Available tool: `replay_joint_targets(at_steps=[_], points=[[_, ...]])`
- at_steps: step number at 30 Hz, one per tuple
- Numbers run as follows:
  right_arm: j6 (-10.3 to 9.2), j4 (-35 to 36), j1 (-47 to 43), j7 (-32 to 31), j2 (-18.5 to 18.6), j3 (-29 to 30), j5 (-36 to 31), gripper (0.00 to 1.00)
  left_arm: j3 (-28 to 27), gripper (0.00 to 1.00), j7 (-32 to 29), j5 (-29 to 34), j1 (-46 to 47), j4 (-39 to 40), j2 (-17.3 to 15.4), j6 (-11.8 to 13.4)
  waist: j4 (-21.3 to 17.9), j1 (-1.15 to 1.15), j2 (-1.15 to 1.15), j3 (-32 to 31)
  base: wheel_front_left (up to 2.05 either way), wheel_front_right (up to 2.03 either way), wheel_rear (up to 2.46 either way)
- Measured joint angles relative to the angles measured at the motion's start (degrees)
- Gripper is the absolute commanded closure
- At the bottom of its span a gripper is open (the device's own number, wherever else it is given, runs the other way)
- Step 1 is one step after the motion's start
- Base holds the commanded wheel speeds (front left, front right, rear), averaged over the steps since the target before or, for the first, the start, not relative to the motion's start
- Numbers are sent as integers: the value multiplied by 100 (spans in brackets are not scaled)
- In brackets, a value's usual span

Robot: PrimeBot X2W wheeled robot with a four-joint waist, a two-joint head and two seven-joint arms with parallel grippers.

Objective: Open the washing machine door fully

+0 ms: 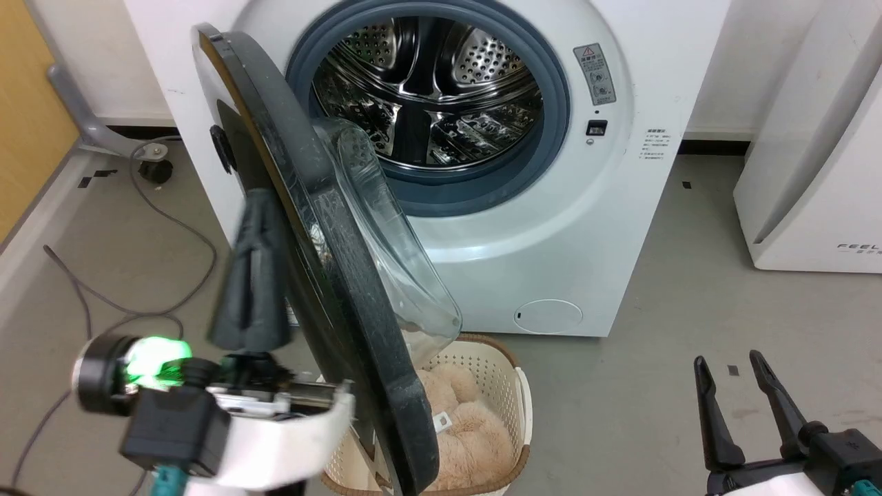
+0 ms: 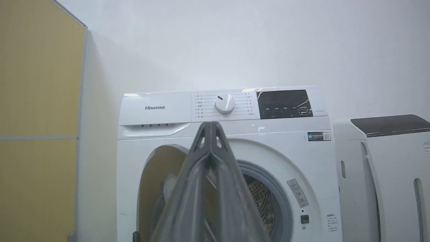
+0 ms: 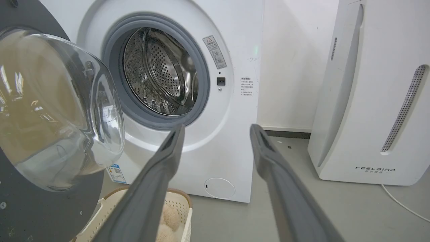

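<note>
The washing machine door is unlatched and stands well clear of the washing machine. In the head view it is nearly edge-on, hinged at the machine's left side and jutting out toward the robot, its clear glass bowl bulging to the right. The grey-ringed steel drum is fully exposed. Below the door's lower edge sits a cream laundry basket holding something pale and fluffy.

The left gripper is on the door's outer, glossy side with its fingers pressed together into a single point and nothing between them. The left wrist view shows the same closed pair aimed at the machine's front. They lie right beside the outer face, but the blur there makes it impossible to say whether they touch it. The right gripper hangs low at the right, well apart from the door, with its fingers spread and empty. Its wrist view looks between the fingers toward the drum opening.

By my reading the task is about half done: the latch is released and the door stands roughly square to the front, but not fully back. What remains is to carry it further round to the left until the hinge stops it — and from the outer side the closed fingers cannot push it that way, so they would probably need to come round to the inner rim.
</note>
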State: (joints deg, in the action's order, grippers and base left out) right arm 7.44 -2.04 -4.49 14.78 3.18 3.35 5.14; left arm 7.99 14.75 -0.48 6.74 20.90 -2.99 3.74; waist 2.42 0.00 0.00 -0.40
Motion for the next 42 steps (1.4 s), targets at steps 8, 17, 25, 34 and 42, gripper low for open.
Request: replay_joint_targets(at_steps=[8, 17, 25, 34, 42], points=[[0, -1, -8, 0, -1, -20, 0, 0, 946, 100, 0, 90, 64, 324, 13, -199, 20, 0, 0, -40, 0, 0, 0], [0, -2, -28, -1, -1, -58, 8, 0, 1840, 100, 0, 88, 27, 67, 16, -391, 53, 0, 0, -59, 0, 0, 0], [0, -4, -29, -1, -2, -59, 9, 0, 2499, 100, 0, 88, -210, -320, 18, -546, 95, 0, 0, -35, 0, 0, 0], [0, -12, -28, -1, -3, -58, 9, 0, 2873, 100, 0, 85, -531, -856, 9, -575, 138, 0, 0, 12, 0, 0, 0], [0, -47, -27, 0, -3, -37, 8, 0, 2929, 100, 0, 27, -837, -1370, -55, -446, 168, 0, 0, 59, 0, 0, 0]])
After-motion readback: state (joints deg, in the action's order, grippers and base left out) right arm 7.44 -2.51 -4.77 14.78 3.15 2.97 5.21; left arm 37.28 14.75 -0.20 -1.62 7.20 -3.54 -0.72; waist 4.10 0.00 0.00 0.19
